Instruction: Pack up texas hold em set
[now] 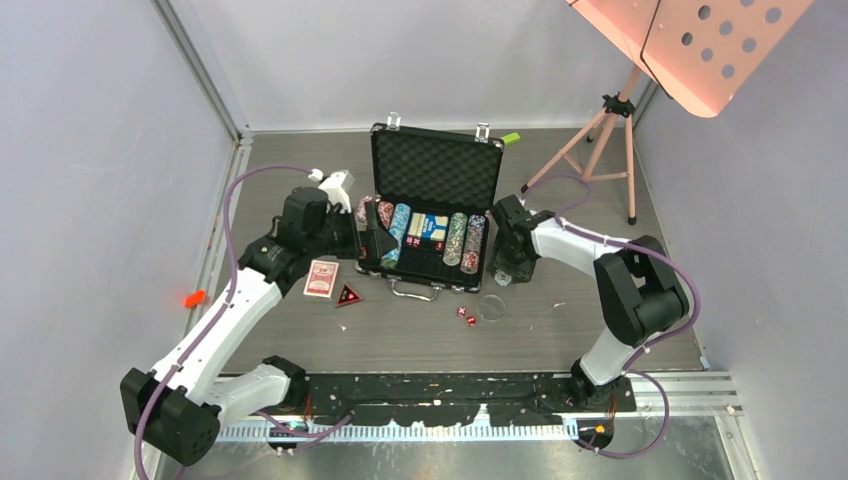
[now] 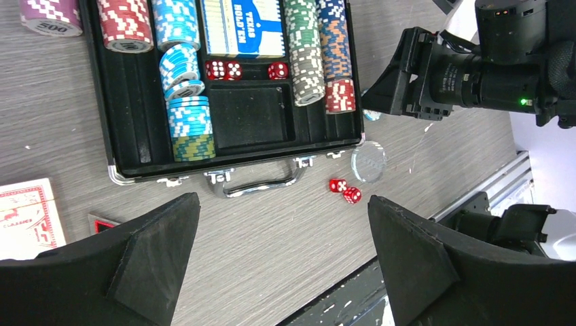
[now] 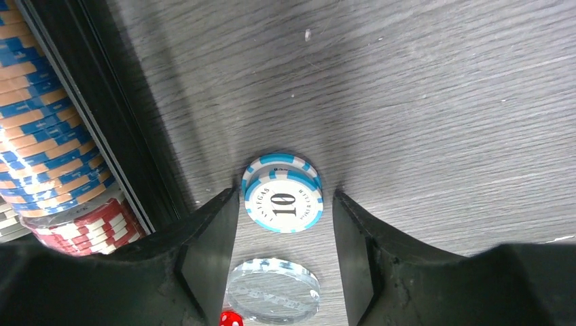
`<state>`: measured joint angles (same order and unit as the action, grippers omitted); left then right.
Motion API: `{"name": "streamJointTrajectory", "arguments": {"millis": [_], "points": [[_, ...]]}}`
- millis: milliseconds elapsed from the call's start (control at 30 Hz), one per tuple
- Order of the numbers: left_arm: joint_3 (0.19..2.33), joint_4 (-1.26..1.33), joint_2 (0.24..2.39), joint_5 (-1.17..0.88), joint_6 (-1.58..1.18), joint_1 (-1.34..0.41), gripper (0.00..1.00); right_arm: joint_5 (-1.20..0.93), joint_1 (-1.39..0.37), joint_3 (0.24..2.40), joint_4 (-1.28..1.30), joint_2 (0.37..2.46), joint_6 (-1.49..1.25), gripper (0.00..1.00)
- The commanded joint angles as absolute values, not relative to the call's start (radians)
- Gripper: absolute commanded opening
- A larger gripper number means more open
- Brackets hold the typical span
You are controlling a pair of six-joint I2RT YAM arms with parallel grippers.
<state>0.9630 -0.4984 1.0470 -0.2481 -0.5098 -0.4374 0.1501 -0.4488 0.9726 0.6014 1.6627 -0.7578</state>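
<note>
Beside briefcase (image 3: pixel 109 115), right gripper (image 3: pixel 285 197) straddling blue chips (image 3: pixel 282 204) — jaws apart.

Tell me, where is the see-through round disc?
In the top view the clear disc lies flat on the table, just off the front right corner of the black case, with two red dice right beside it on its left.

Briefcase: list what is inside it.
Inside the briefcase: rows of chip stacks, a blue card box, three red dice and one empty compartment. Anything beneath the chips is covered.
</note>
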Motion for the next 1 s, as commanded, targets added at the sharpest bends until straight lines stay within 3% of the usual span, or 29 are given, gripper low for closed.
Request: {"name": "streamJointTrajectory", "arguments": {"millis": [0, 167, 300, 433, 967], "points": [[0.986, -0.509, 1.015, -0.198, -0.467, -0.433, 0.98, 0.195, -0.440, 0.984, 0.588, 1.714, -0.726, 0.62], [0.982, -0.539, 0.999, -0.148, -0.434, -0.433, 0.98, 0.182, -0.440, 0.993, 0.589, 1.741, -0.717, 0.61], [0.972, -0.537, 0.989, -0.134, -0.420, -0.433, 0.98, 0.185, -0.440, 0.989, 0.593, 1.715, -0.711, 0.44], [0.947, -0.508, 0.982, -0.211, -0.415, -0.433, 0.98, 0.195, -0.439, 0.993, 0.615, 1.658, -0.711, 0.35], [0.768, -0.202, 0.961, -0.341, -0.608, -0.434, 0.99, 0.166, -0.439, 0.984, 0.685, 1.467, -0.698, 0.31]]}}
